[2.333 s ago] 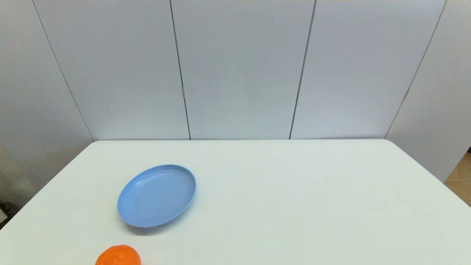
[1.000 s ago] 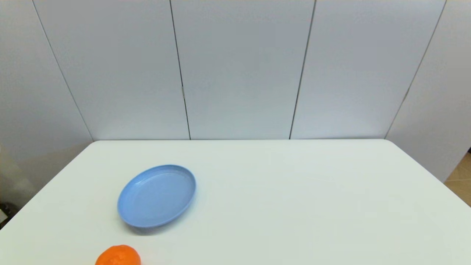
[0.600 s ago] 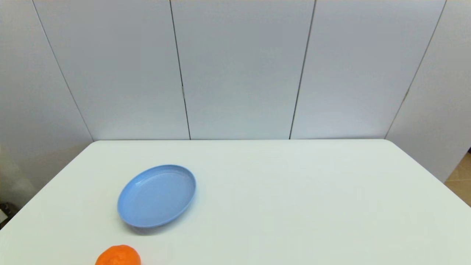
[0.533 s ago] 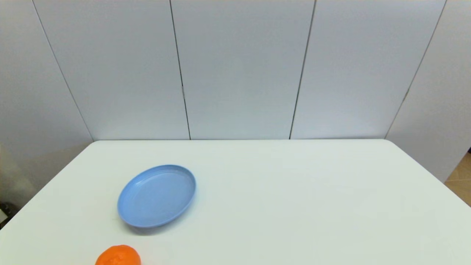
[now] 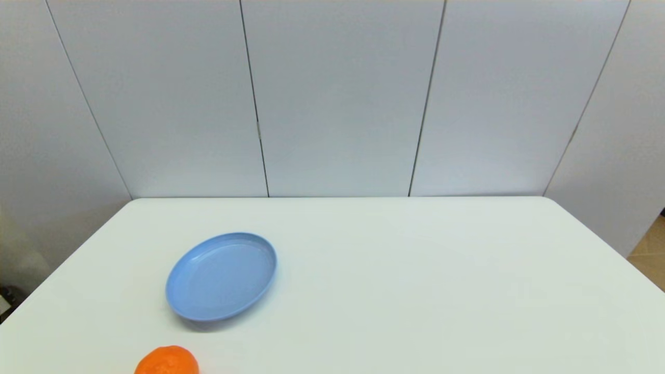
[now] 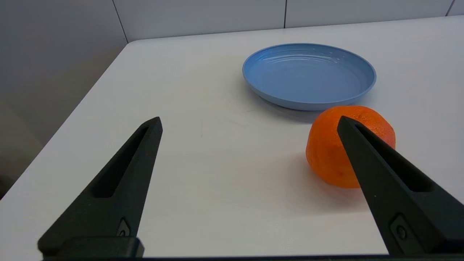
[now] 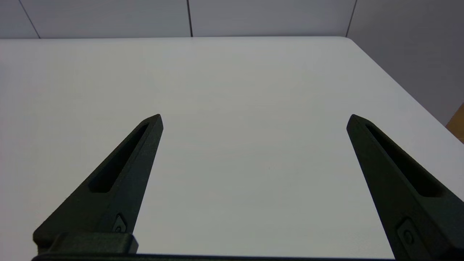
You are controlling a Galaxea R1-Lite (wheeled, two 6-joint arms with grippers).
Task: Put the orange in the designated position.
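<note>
Two items on the flat white table (image 5: 415,270): a small round bright-orange fruit with dimpled skin, the orange (image 5: 167,361), and a shallow oval blue plastic plate (image 5: 222,275). Orange located at the near left edge of the table in the head view, partly cut off by the frame, resting on the bare surface, close to the near side of the plate but apart from it. Plate empty, lying flat left of the table's centre. Neither arm visible in the head view. Left gripper (image 6: 248,121) held low over the near left part of the table, black fingers spread wide, holding nothing; orange (image 6: 337,152) positioned beyond and partly behind one finger (image 6: 384,174), not between the tips; contact with that finger cannot be determined. Plate (image 6: 309,75) just past the orange in the left wrist view. Right gripper (image 7: 253,119) held over the bare right part of the table (image 7: 232,90), black fingers spread wide, holding nothing.
</note>
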